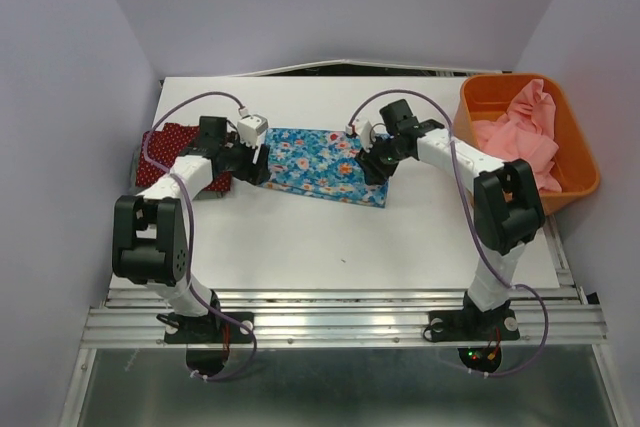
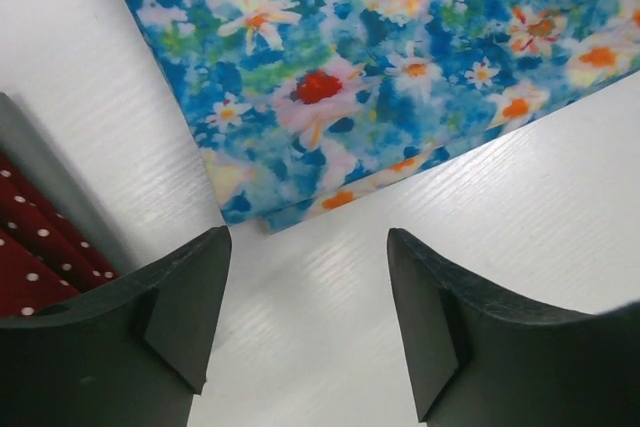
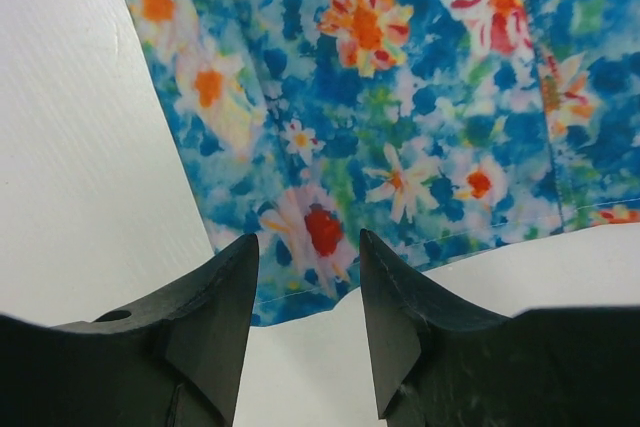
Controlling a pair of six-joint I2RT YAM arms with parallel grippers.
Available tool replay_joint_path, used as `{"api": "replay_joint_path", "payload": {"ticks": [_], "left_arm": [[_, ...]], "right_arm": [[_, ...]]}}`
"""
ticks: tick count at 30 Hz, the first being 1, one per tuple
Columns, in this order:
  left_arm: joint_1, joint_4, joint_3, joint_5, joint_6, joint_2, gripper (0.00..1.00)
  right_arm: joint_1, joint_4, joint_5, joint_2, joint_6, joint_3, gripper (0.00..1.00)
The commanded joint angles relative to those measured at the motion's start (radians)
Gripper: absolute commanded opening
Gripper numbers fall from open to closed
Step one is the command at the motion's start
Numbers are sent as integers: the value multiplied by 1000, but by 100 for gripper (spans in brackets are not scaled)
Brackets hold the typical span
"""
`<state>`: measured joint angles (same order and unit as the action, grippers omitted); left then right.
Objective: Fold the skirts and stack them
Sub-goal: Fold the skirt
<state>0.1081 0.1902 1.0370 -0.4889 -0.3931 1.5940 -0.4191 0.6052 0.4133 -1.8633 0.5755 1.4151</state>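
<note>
The white table (image 1: 300, 237) stood inside plain white walls. Seen from above, the blue flower skirt (image 1: 320, 165) lay folded in a flat, long shape near the middle of the table. The dark red dotted skirt (image 1: 170, 147) lay just to the left of the blue flower skirt, and a bit of the grey skirt (image 1: 137, 162) showed under it. Well to the right of the blue flower skirt sat an orange bin (image 1: 580, 147) with pink cloth (image 1: 520, 132) inside. The left gripper (image 1: 258, 162) was at the left end of the blue flower skirt. The right gripper (image 1: 372, 162) was at its right end.

In the left wrist view, the white table (image 2: 520, 207) filled the bottom and right. The left gripper (image 2: 305, 277) had its two black fingers wide apart, with nothing between them. A corner of the blue flower skirt (image 2: 380, 77) lay just beyond the fingertips, with its folded layers showing at the edge. To the left of that corner lay a grey strip of the grey skirt (image 2: 60, 187), and the dark red dotted skirt (image 2: 30, 247) lay on top of it.

In the right wrist view, the white table (image 3: 80, 147) showed on the left. The right gripper (image 3: 308, 277) had its fingers apart too, but closer together, and they held nothing. The blue flower skirt (image 3: 400, 97) filled most of the view. Its edge lay just beyond the fingertips.
</note>
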Motion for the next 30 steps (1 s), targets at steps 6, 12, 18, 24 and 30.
{"api": "replay_joint_path", "payload": {"ticks": [6,12,18,24,30], "left_arm": [[-51,-161,-89,-272,352,60,73],[-53,-247,-109,-272,453,121,75],[-53,-311,-104,-254,510,153,76],[-59,-295,-92,-205,533,205,76],[-68,-276,-80,-175,536,227,76]], "right_arm": [[-7,38,56,16,1,-50,51],[-67,-18,-27,47,1,-136,51],[-87,-139,-120,53,-28,-199,47],[-87,-190,-174,55,-37,-196,30],[-87,-162,-177,78,-22,-199,11]]}}
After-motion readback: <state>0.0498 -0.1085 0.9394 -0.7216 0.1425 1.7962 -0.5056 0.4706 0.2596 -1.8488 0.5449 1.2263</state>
